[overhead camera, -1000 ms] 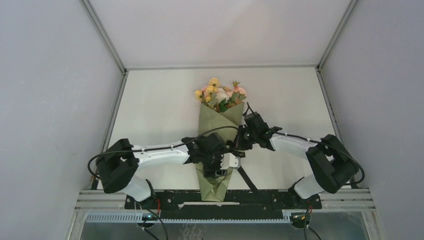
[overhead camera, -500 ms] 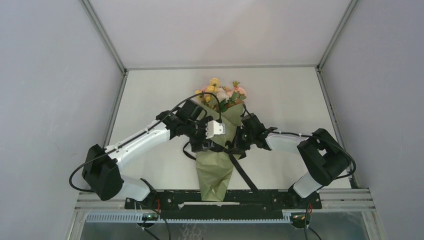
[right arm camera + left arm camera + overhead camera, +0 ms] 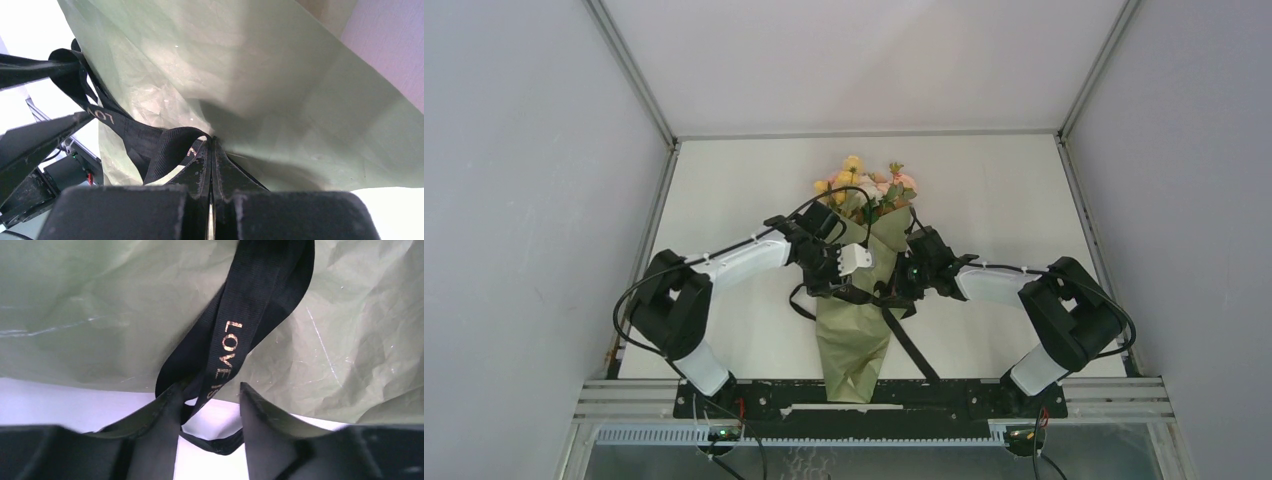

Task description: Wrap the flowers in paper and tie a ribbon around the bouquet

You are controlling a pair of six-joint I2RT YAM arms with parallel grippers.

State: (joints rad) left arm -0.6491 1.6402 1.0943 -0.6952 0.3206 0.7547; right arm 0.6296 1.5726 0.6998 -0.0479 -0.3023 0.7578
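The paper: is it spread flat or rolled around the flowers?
Rolled: the paper forms a cone, with the flowers sticking out of its wide far end.

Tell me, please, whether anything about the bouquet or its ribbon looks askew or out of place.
The ribbon looks untidy: it crosses the bouquet slackly, a loop sags onto the table left of it, and one tail trails towards the near edge. Nothing looks spilled.

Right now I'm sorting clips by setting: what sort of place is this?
Probably a robot test cell, not a florist's: plain grey walls enclose a white table, with a left arm and right arm bolted along its near edge.
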